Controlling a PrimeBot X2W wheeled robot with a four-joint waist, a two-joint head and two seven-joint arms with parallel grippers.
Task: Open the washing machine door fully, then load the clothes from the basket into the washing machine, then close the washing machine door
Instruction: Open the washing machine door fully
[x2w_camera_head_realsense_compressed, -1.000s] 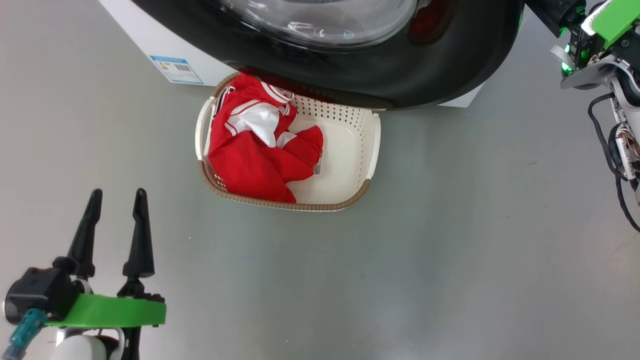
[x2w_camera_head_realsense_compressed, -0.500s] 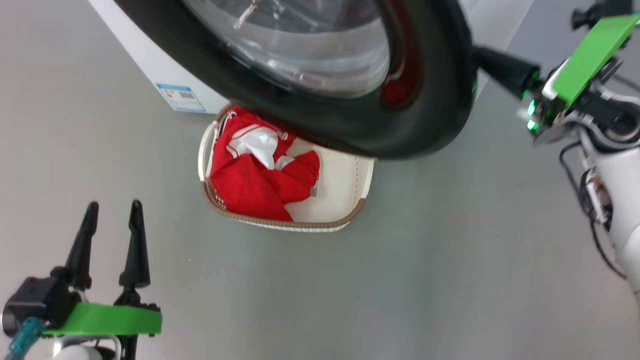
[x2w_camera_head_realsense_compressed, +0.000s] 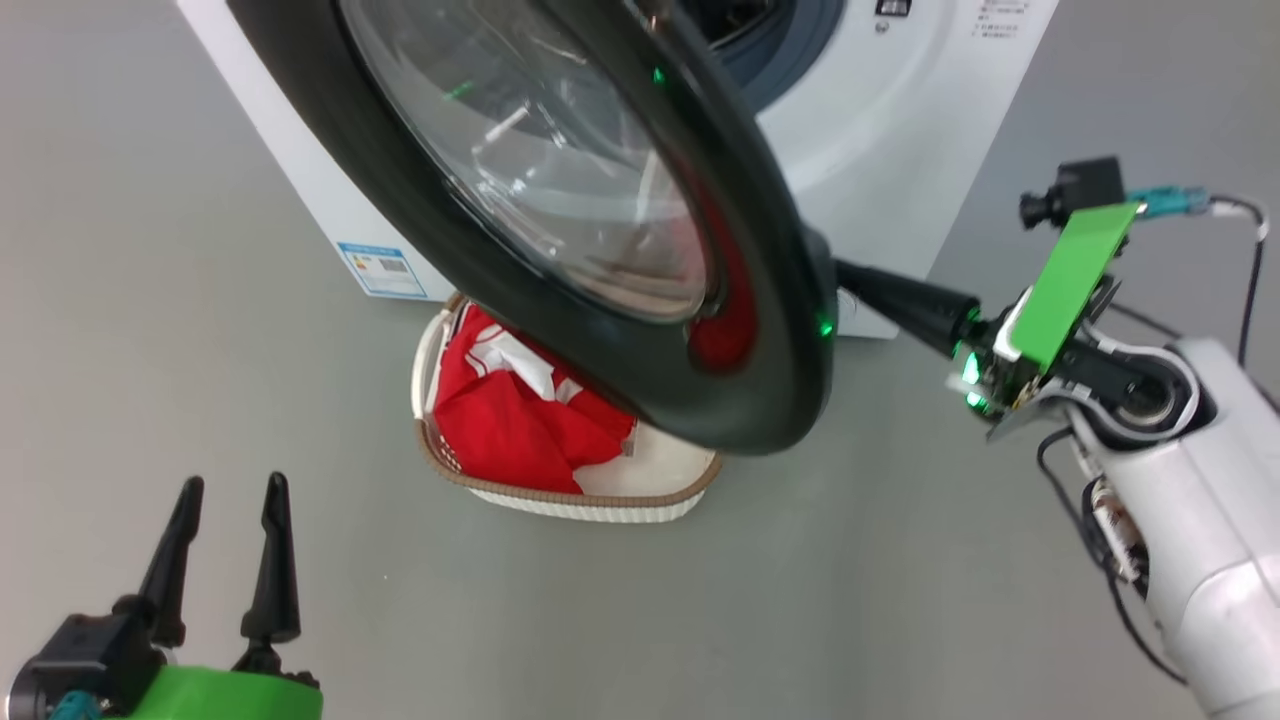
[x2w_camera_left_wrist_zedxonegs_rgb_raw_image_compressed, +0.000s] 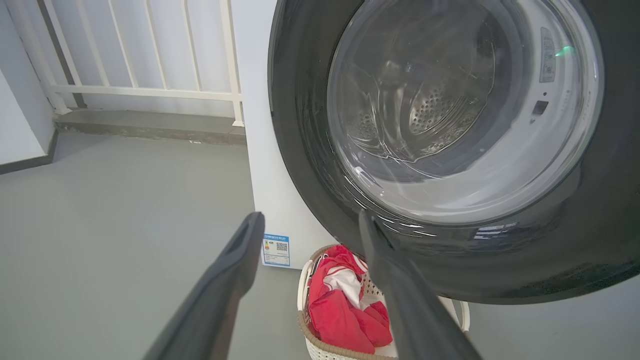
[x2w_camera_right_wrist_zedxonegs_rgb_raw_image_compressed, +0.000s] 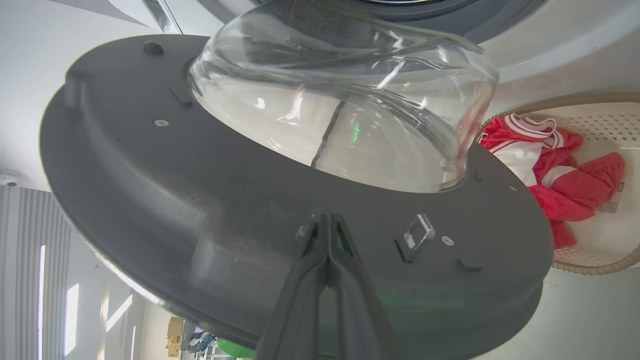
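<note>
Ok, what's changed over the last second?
The door has swung further open toward the robot's left, with the right gripper now at it, its shut fingers pressed against the door's inner face. The head view has shifted as well. The left gripper stays open and idle; the clothes still lie in the basket.

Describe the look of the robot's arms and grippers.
The left gripper and right gripper each have two long tapering black fingers and a bright green plate. The right forearm is glossy white with loose black cables, a teal plug and green lights.
</note>
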